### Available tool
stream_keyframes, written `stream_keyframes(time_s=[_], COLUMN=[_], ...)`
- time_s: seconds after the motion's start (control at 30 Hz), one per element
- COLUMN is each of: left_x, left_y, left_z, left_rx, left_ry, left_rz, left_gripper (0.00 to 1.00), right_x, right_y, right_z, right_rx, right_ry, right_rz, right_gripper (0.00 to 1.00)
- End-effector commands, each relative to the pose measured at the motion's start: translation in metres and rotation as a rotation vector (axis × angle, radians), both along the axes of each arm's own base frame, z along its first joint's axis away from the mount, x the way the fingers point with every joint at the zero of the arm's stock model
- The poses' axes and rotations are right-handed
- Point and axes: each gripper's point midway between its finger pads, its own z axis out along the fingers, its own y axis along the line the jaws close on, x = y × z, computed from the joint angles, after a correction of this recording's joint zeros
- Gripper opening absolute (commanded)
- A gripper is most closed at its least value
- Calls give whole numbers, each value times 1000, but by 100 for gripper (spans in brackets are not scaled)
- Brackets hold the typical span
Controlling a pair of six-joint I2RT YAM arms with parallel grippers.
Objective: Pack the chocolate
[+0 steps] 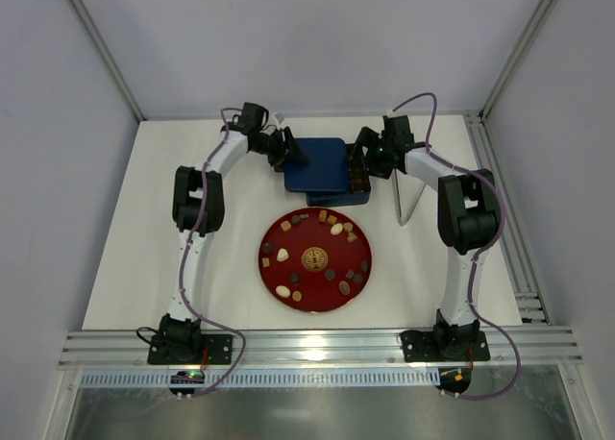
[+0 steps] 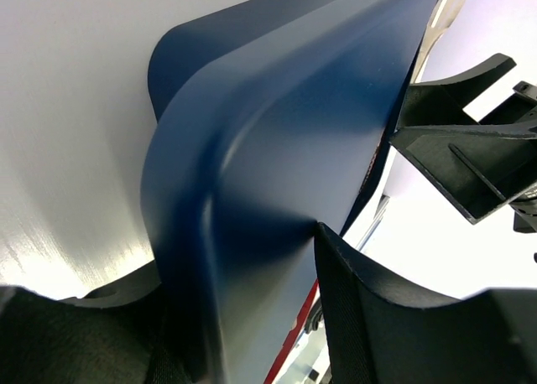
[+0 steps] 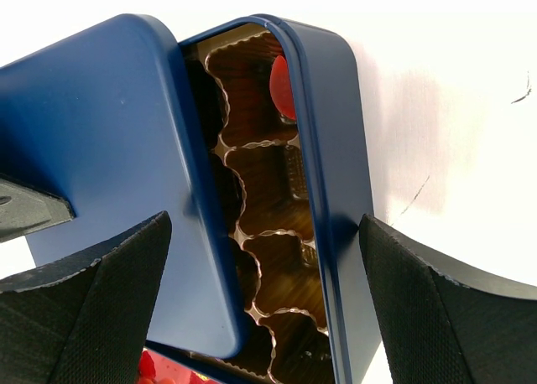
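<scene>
The chocolate lies as several small brown and cream pieces on the round red plate. Behind the plate stands the dark-blue tin. Its lid is slid to the left, baring a strip of brown gridded insert along the right side. No dark pieces show in the insert's cups. My left gripper is part open around the lid's left rim. My right gripper stands wide open, one finger over the lid and the other just outside the tin's right wall.
A white table top carries everything, with pale walls and metal posts around it. A metal rail runs along the near edge by the arm bases. A thin rod leans on the table to the right of the tin.
</scene>
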Motion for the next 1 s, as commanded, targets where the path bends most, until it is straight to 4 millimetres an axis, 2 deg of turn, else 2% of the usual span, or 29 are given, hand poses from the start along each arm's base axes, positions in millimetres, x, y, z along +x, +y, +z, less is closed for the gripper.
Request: stream_keyframes(time_s=[0.0, 0.23, 0.57, 0.97], left_x=[-8, -14, -19, -19], left_y=[11, 13, 15, 14], left_z=[-26, -35, -36, -29], left_rx=[93, 129, 190, 255], left_ry=[43, 62, 44, 9], left_rz=[10, 7, 5, 33], left_gripper=[50, 52, 57, 61], right_x=[12, 11, 9, 8], right_y=[19, 26, 28, 31], right_z=[28, 29, 29, 30], right_rx=[45, 54, 53, 67], right_ry=[-84, -87, -88, -88], right_rz=[36, 40, 43, 37], right_gripper=[92, 92, 92, 91])
